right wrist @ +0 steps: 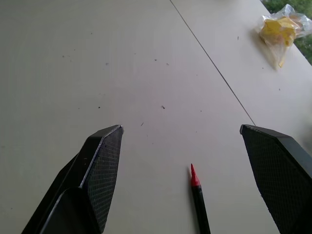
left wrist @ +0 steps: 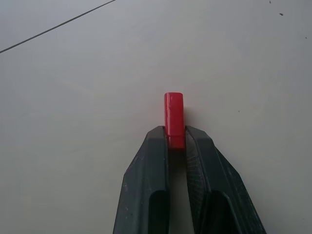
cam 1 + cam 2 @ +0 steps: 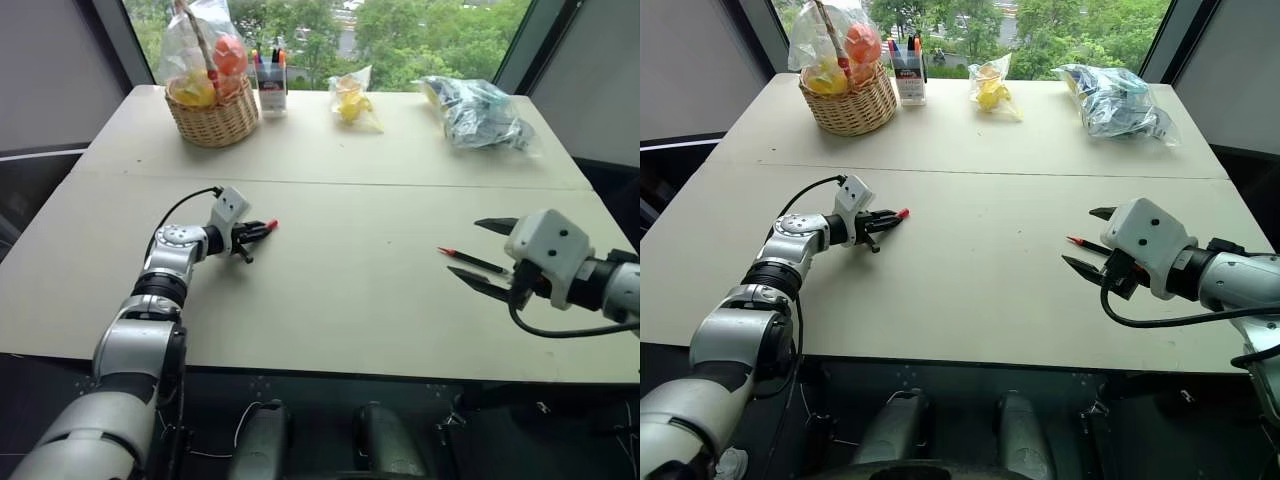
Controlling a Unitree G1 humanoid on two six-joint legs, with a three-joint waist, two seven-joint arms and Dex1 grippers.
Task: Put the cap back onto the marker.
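Note:
The small red cap (image 2: 174, 119) is pinched between the black fingertips of my left gripper (image 3: 262, 229), which is shut on it low over the table's left half; the cap's end (image 3: 273, 225) sticks out past the tips. The marker (image 3: 472, 260), slim and dark with a red tip (image 1: 194, 175), lies flat on the table's right side. My right gripper (image 3: 483, 254) hovers over it, open wide, with one finger on either side of the marker and not touching it.
Along the table's far edge stand a wicker basket (image 3: 213, 120) of bagged fruit, a cup of pens (image 3: 271, 78), a bag with yellow contents (image 3: 352, 100) and a bag of dark items (image 3: 478, 112). A seam (image 3: 330, 183) crosses the tabletop.

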